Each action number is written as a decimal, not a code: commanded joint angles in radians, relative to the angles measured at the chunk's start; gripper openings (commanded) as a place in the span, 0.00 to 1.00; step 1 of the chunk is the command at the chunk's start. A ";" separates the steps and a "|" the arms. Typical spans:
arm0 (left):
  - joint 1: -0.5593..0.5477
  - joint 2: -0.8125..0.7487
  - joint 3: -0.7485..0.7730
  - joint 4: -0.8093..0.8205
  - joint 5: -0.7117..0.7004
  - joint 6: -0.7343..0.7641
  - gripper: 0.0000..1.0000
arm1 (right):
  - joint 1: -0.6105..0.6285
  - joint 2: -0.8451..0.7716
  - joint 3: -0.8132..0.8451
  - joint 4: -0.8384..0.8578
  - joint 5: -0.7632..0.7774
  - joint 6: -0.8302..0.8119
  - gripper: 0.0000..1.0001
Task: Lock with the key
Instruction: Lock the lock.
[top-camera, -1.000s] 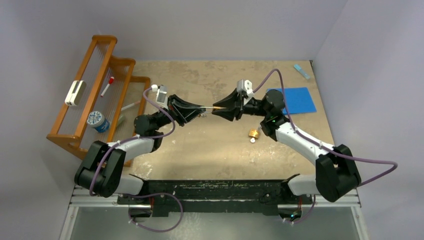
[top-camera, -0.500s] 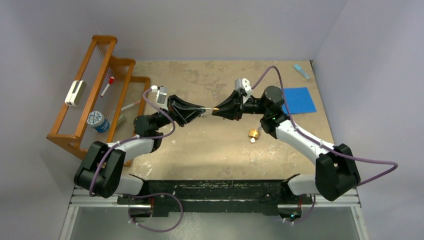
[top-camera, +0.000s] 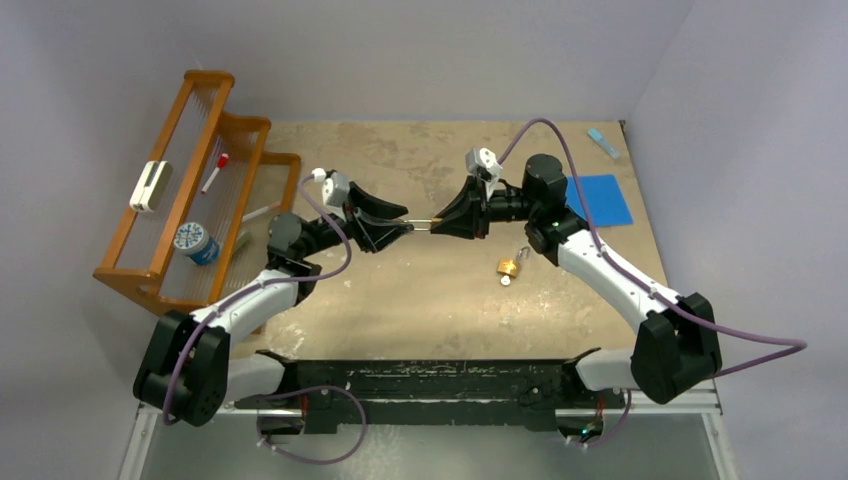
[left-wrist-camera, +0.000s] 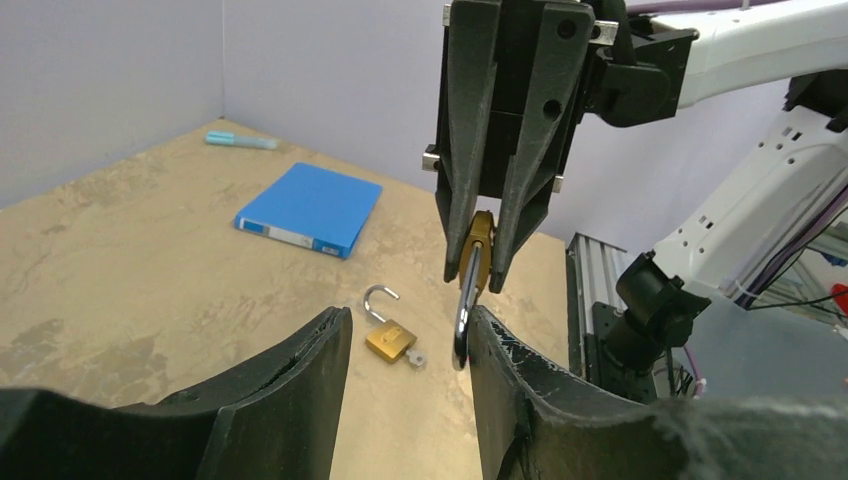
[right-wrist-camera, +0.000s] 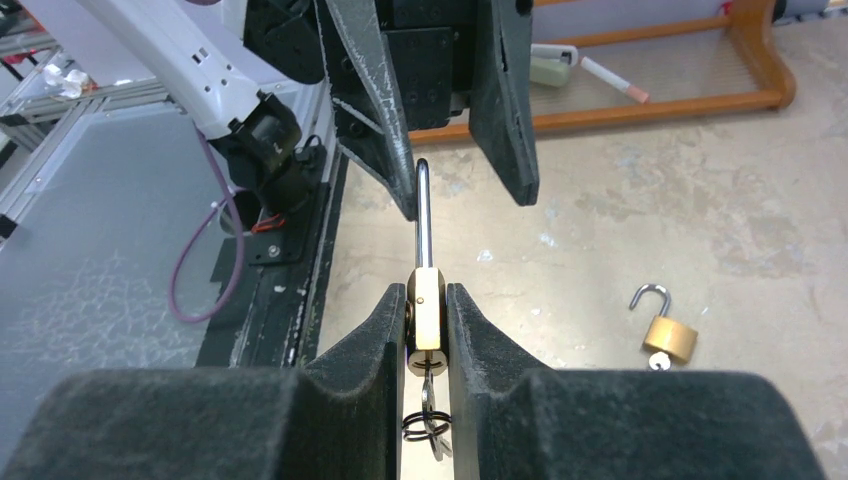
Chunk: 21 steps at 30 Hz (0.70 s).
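My right gripper (right-wrist-camera: 427, 300) is shut on the brass body of a padlock (right-wrist-camera: 427, 322) held in mid-air. Its steel shackle (right-wrist-camera: 422, 215) points at the left gripper, and a key with a black ring (right-wrist-camera: 427, 425) hangs from the keyhole. My left gripper (left-wrist-camera: 408, 320) is open, its jaws on either side of the shackle tip (left-wrist-camera: 463, 325), which lies against one finger. In the top view the two grippers, left (top-camera: 405, 224) and right (top-camera: 440, 222), face each other above the table's middle. A second brass padlock (top-camera: 509, 268), shackle open and key in it, lies on the table.
A wooden rack (top-camera: 200, 180) with a blue tub, marker and small items stands at the left. A blue book (top-camera: 598, 200) and a blue pen (top-camera: 603, 142) lie at the back right. The second padlock (left-wrist-camera: 390, 338) lies below the grippers.
The left arm has turned its gripper a little, about in place. The right gripper has shifted slightly back with the padlock, so more of the shackle shows between the two grippers.
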 joint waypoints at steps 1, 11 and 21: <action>-0.001 0.001 0.048 -0.050 0.009 0.059 0.46 | -0.011 -0.035 0.025 -0.057 -0.049 -0.026 0.00; -0.002 -0.007 0.031 0.046 0.017 0.003 0.27 | -0.017 -0.076 0.006 -0.062 -0.047 -0.028 0.00; -0.004 0.039 0.024 0.191 0.060 -0.097 0.02 | -0.017 -0.046 0.021 -0.060 -0.079 -0.017 0.00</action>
